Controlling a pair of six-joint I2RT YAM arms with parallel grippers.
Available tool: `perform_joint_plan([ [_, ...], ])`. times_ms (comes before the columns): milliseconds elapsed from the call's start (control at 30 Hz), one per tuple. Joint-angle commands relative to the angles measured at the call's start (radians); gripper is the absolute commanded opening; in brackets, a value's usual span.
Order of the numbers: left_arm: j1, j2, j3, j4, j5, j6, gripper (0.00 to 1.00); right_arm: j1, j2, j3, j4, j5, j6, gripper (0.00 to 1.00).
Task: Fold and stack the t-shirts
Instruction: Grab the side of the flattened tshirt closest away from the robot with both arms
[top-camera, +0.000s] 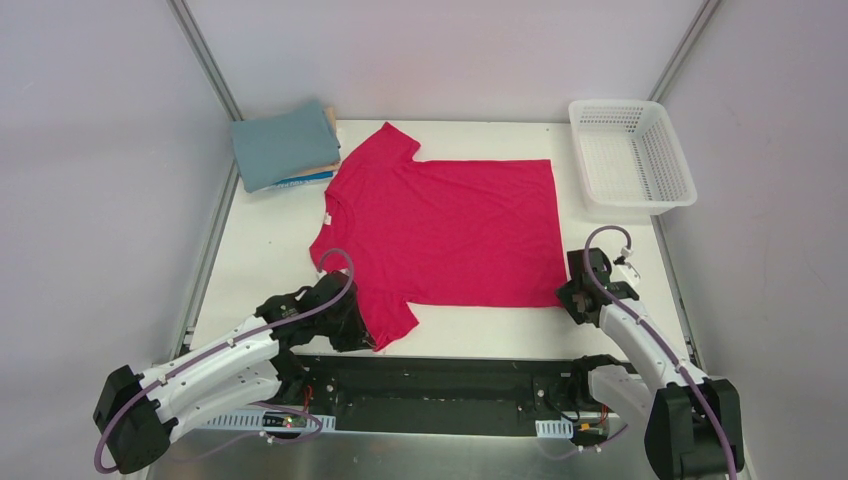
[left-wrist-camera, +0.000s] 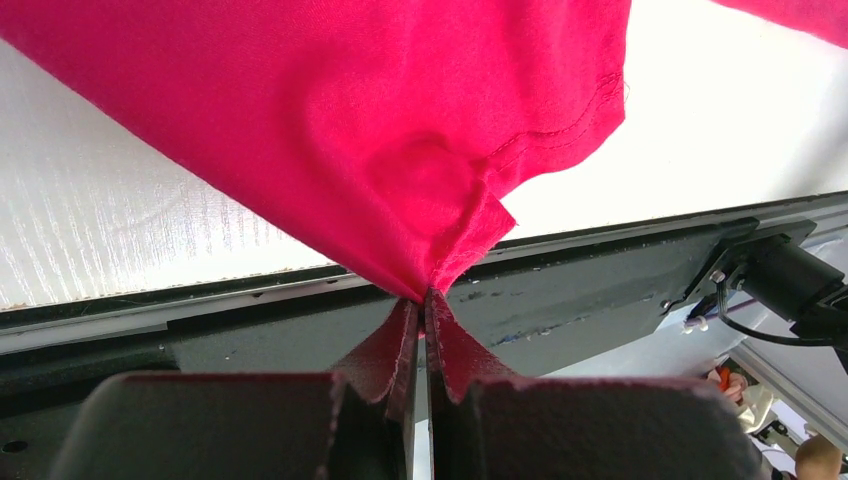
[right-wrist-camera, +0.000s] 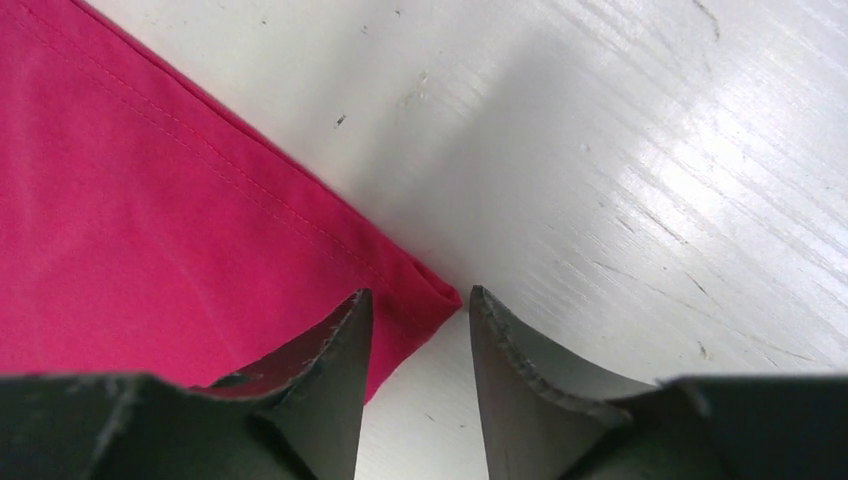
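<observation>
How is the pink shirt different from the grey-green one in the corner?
The crimson t-shirt lies spread flat; the teal-grey t-shirt is folded, at the far left corner. The left tool pinches the crimson one's sleeve; nothing grips the teal-grey one. Both are cloth shirts.

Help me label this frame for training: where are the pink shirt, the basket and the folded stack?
pink shirt (top-camera: 450, 235), top view, middle of its body.
basket (top-camera: 632, 160), top view, its bare mesh floor.
folded stack (top-camera: 283, 145), top view, the teal shirt on top.
</observation>
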Motion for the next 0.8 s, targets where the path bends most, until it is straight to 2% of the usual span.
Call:
perform_joint_plan([
  [0,-0.010,-0.002,0.016,0.026,-0.009,-0.004,0.00,-0.006,0.011,-0.016,0.026,0.006,0.012,0.40],
  [67,-0.010,-0.006,0.008,0.043,-0.005,-0.006,0.00,-0.006,0.013,-0.016,0.034,0.007,0.008,0.37],
  [267,-0.010,-0.013,0.022,0.076,-0.021,0.021,0.00,-0.007,0.038,-0.005,0.056,-0.004,-0.007,0.19],
  [400,-0.009,0.008,0.057,0.090,-0.042,0.060,0.00,-0.007,0.033,0.021,0.058,-0.022,-0.040,0.00],
  [567,-0.008,0.043,0.136,0.091,-0.088,0.123,0.00,-0.007,0.038,0.097,0.037,-0.063,-0.105,0.00],
  [767,0.037,0.117,0.249,0.091,-0.115,0.231,0.00,-0.007,0.120,0.206,-0.010,-0.082,-0.155,0.00],
])
